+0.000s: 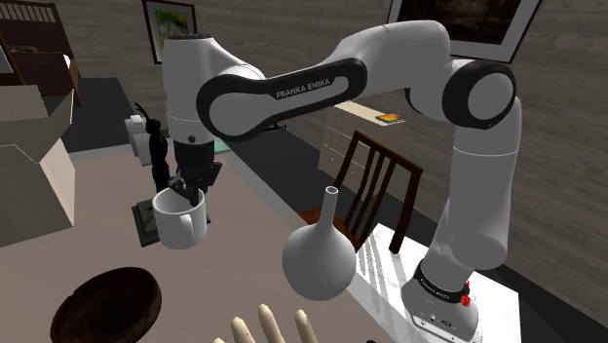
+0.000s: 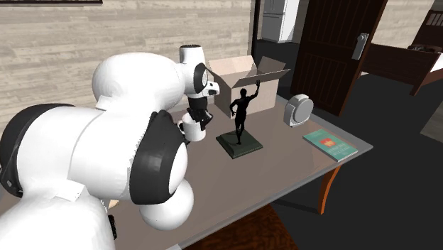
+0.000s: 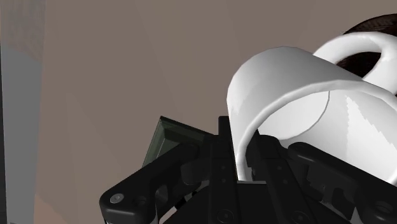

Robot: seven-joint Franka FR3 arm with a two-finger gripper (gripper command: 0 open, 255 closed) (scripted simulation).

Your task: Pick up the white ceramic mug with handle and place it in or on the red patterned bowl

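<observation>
Black gripper (image 1: 187, 187) clasps the white mug (image 1: 178, 222) by its rim, above the table (image 1: 88, 248) beside the statue (image 1: 159, 156). Nearer, the dark bowl (image 1: 105, 304) is cut off by the shoulder view's bottom edge.

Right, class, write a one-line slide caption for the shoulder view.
The end effector clasps the white mug by its rim, the dark bowl lying nearer the camera.

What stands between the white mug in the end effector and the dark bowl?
Nothing visible. The white handled mug, clasped at its rim by the black end effector, has bare tabletop between it and the dark brown round bowl. The black figurine stands behind the mug, and the white long-necked vase off to the shoulder view's right.
</observation>
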